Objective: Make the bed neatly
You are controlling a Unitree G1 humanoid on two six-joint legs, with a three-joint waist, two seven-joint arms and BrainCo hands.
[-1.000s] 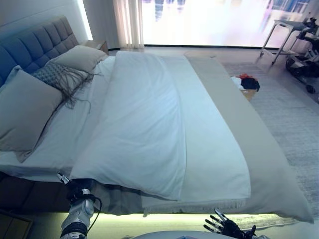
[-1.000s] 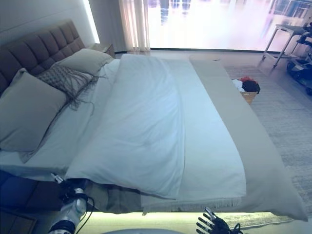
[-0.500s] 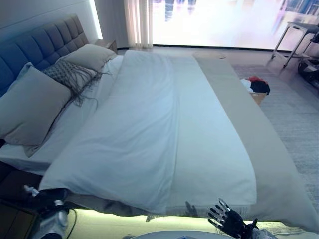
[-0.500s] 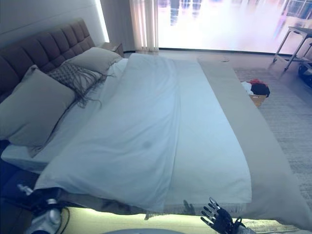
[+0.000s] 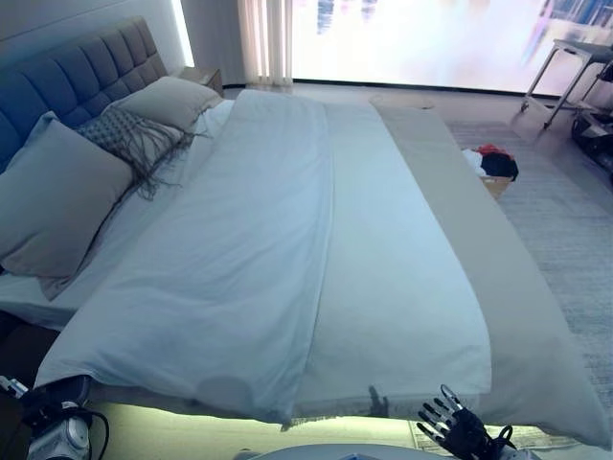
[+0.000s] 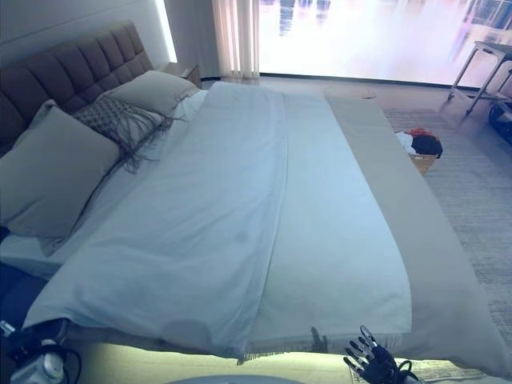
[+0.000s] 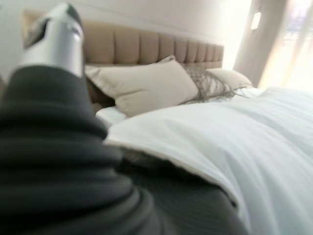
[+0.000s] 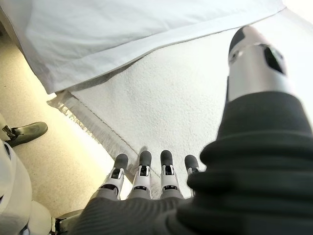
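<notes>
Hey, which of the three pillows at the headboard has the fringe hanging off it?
The middle pillow: patterned grey, with long tassels trailing onto the sheet. The near pillow and the far pillow by the window are plain and fringeless.

Readable text: none in any view.
Duvet [image 5: 239,259]: plain white, no print or label that can be read.
Pillows [image 5: 57,196]: plain fabric, no lettering.
Headboard [image 5: 67,81]: tufted panels, no sign or number.
Basket [image 5: 493,171] on the floor beside the bed: no legible marking.
</notes>
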